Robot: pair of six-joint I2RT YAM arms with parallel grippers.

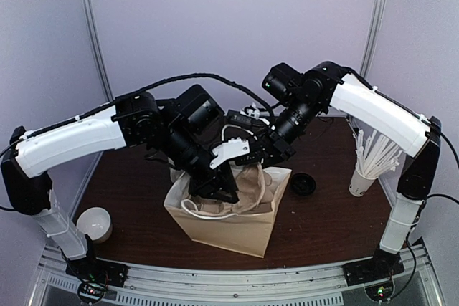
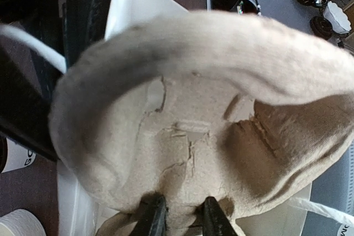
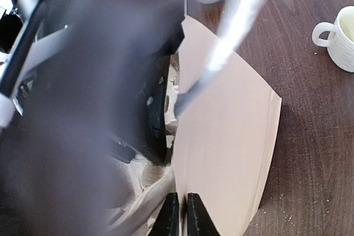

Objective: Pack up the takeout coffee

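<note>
Top external view — I see a round black lid lying on the table [image 1: 323, 228], just right of the paper bag [image 1: 229, 231]. Left tool [image 2: 182, 215] pinches a pulp cup carrier [image 2: 193, 109] at the bag's mouth; right tool [image 3: 181, 211], narrow, nips the bag's rim.

1. A dark brown wooden table [image 1: 143, 198] carried everything.
2. A tan kraft paper bag [image 1: 229, 231] with white cord handles [image 1: 204, 211] stood upright and open near the centre of the top view, a little toward 6 o'clock.
3. A grey-beige moulded pulp cup carrier [image 2: 193, 136] sat tilted at the bag's mouth. One round well faced the left wrist camera, its floor cut into cracked flaps.
4. A plain white paper cup [image 1: 362, 180] filled with white wrapped straws [image 1: 376, 152] stood at 3 o'clock, well apart from the bag.
5. A plain white bowl rested at 8 o'clock near the table's edge. The right wrist view showed a cream ribbed ceramic mug at 2 o'clock, its handle toward the bag.
</note>
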